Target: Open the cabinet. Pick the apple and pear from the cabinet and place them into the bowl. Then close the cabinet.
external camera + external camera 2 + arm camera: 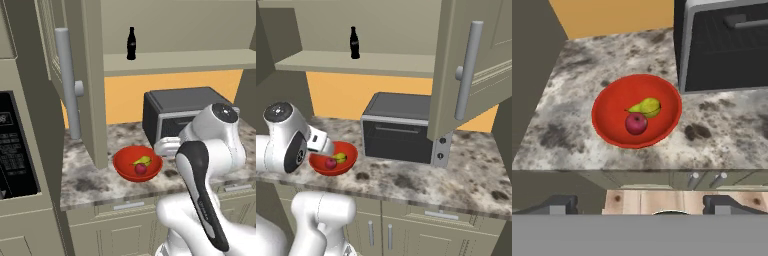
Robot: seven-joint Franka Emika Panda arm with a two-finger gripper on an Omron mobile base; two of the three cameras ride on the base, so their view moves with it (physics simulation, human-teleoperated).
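Note:
The cabinet stands open, its left door [75,75] and right door [466,65] swung out over the counter. On the counter sits the red bowl [120,159] [351,155] [612,110]. Inside it lie the dark-red apple [141,169] [330,163] [636,123] and, touching it, the yellow-green pear [142,161] [340,157] [647,107]. My gripper [639,204] hangs above the counter's front edge, on the near side of the bowl. Its jaws are open wide with nothing between them.
A dark cola bottle [131,44] [355,43] stands on the cabinet shelf [175,61]. A black toaster oven [180,107] [398,127] [727,45] sits right of the bowl. The open left door hangs above the counter [90,180].

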